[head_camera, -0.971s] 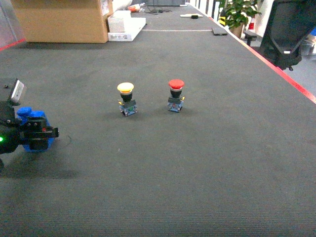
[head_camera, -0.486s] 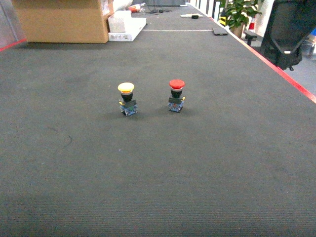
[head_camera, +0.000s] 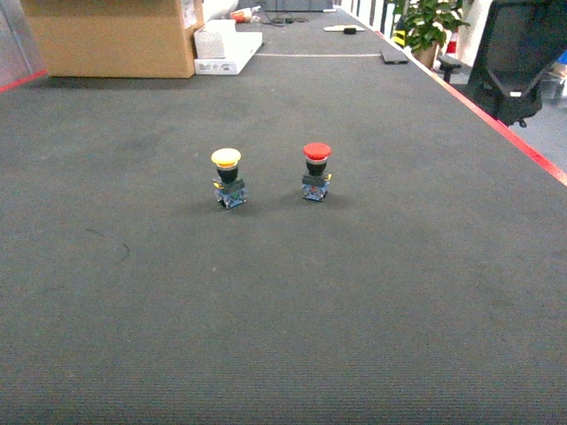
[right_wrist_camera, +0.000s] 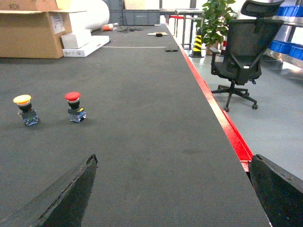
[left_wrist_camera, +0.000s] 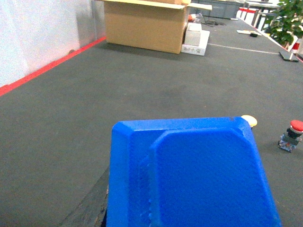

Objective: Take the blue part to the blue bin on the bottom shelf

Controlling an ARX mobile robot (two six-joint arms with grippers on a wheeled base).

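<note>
The lower middle of my left wrist view is filled by the blue part (left_wrist_camera: pixel 189 175), a smooth blue plastic body with a raised panel, sitting right under the lens where my left pincer would be; the fingers themselves are hidden behind it, so I cannot tell how they stand or whether they clamp it. From the head camera neither of my arms shows, nor does the blue part.

My right pincer (right_wrist_camera: pixel 173 189) is spread wide, its two dark fingers (right_wrist_camera: pixel 71 194) at the lower corners of the right wrist view, with nothing between them but the dark mat (head_camera: pixel 354 310).

On that mat I count two push buttons, standing upright near each other: one yellow-capped button (head_camera: pixel 228 177) and one red-capped button (head_camera: pixel 315 171), the red to the right of the yellow in the head view. Far back stands one open cardboard box (head_camera: pixel 111 35), with one white flat box (head_camera: pixel 226 44) just beside it. One red stripe (head_camera: pixel 523 146) runs along the mat's right edge, and beyond it are one black office chair (right_wrist_camera: pixel 241 47) and one potted plant (right_wrist_camera: pixel 215 19)
</note>
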